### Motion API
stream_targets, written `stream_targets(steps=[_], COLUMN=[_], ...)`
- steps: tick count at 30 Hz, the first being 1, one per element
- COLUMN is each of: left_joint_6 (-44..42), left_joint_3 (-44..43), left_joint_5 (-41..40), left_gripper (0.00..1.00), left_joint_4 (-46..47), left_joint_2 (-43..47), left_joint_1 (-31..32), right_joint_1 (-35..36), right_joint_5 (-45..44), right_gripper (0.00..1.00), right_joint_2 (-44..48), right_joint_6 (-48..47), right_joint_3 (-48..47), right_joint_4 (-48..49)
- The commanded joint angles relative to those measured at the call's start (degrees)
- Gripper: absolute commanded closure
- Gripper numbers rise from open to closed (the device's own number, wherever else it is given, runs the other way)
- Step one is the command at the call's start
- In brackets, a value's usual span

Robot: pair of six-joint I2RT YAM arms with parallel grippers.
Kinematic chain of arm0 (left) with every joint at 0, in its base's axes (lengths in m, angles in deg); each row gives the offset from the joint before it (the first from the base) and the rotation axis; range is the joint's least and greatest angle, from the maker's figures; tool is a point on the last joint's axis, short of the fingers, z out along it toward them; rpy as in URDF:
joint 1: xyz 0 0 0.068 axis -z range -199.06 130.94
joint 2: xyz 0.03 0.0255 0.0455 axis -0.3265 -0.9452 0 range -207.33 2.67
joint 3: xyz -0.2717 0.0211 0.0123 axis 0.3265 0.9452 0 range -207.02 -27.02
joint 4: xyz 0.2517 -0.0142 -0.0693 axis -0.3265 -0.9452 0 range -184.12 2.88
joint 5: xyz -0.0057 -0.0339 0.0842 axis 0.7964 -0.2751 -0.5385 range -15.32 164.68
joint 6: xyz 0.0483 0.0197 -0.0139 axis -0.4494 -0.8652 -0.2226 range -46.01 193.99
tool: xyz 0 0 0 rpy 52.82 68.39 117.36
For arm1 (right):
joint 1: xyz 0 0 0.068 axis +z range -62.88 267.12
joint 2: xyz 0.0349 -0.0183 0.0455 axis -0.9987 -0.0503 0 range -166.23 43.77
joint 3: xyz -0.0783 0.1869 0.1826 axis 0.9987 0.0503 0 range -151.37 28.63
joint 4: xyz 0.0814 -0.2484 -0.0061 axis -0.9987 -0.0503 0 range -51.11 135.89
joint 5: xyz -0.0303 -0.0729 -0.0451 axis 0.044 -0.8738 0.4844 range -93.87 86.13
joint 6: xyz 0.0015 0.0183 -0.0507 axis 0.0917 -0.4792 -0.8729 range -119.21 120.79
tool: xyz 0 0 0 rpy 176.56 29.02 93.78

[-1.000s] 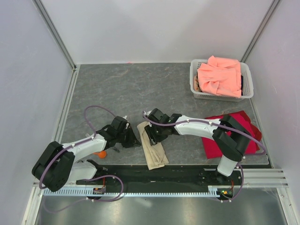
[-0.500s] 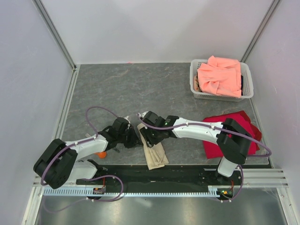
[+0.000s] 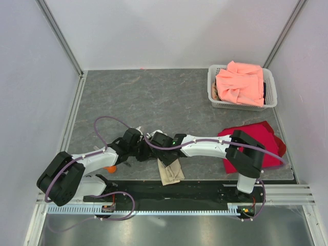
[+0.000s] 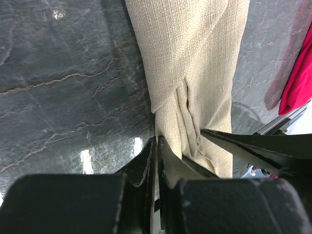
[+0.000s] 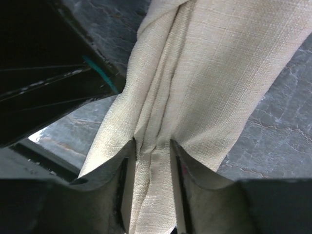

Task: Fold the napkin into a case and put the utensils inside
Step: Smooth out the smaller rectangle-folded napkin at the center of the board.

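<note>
The beige napkin [image 3: 170, 173] lies folded into a long narrow case at the table's front middle. Its upper part is hidden under both grippers. My right gripper [image 3: 158, 151] is closing on a bunched ridge of the cloth [image 5: 219, 73], which puckers between its fingers [image 5: 153, 146]. My left gripper [image 3: 145, 152] is shut at the cloth's left edge [image 4: 195, 58], jaws pressed together [image 4: 158, 141] with a sliver of cloth between them. The orange spoon [image 3: 109, 168] peeks out beside the left arm. The dark utensil does not show clearly.
A white basket [image 3: 212, 92] at the back right holds a salmon-pink cloth [image 3: 241, 82]. A red cloth [image 3: 266, 133] lies under the right arm and also shows in the left wrist view [image 4: 297, 73]. A black strip [image 3: 179, 190] runs along the front edge.
My right gripper has moved only a little at the napkin's top, beside the left gripper, and the cloth has bunched. The left gripper has barely moved.
</note>
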State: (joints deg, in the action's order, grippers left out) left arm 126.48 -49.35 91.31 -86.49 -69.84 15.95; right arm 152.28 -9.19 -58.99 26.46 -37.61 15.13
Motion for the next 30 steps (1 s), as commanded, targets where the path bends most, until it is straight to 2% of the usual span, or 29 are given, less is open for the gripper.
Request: stream_targets(steps=[1,3,4,8,14,17,19,20,22,25,30], left_joint_6=[1.48,1.48,1.48,0.95,-0.19,0.24,0.94,1.47,1.65,0.86,1.74], left_joint_3=[-0.17,-0.35,-0.7,-3.33,-3.69,-3.78,-2.9,-2.46,-2.11,-3.07,-2.81], left_joint_5=[-0.1,-0.54,-0.71,-1.59,-3.0,-0.45,1.04,1.22,1.48,0.96,2.8], left_gripper=[0.91,0.92,0.91,0.9,0.82,0.81,0.76,0.7,0.68,0.71,0.85], left_joint_4=[2.28,2.28,2.36,0.44,-5.72,-5.11,-3.44,-1.61,-0.89,0.78,6.47], left_joint_2=[-0.09,-0.35,-0.61,-0.53,5.18,3.61,2.9,2.9,2.64,-0.43,-7.63], left_joint_1=[0.24,0.24,0.24,0.06,-1.52,-1.43,-1.43,-1.34,-1.25,-1.25,-0.73], right_joint_1=[0.93,0.84,0.75,0.31,-3.11,-4.34,-4.78,-5.13,-5.23,-5.31,-5.31], right_joint_5=[-5.75,-7.59,-8.38,-10.94,-10.94,-10.76,-10.5,-10.24,-9.71,-9.01,-7.25], right_gripper=[0.69,0.75,0.83,0.96,0.99,0.99,1.0,1.0,1.0,1.0,1.0], right_joint_2=[-1.56,-2.09,-2.18,-2.97,-3.15,-3.23,-3.24,-3.32,-3.32,-3.5,-3.5], right_joint_6=[0.52,0.26,0.26,-0.53,-2.9,-4.66,-5.45,-5.63,-5.63,-5.19,-2.82], right_joint_3=[-2.32,-2.93,-3.19,-6.17,-9.52,-10.4,-10.67,-10.67,-10.93,-11.28,-11.9], right_joint_4=[-1.49,-1.58,-1.58,-1.84,-2.28,-2.63,-2.72,-2.72,-2.64,-2.64,-2.2])
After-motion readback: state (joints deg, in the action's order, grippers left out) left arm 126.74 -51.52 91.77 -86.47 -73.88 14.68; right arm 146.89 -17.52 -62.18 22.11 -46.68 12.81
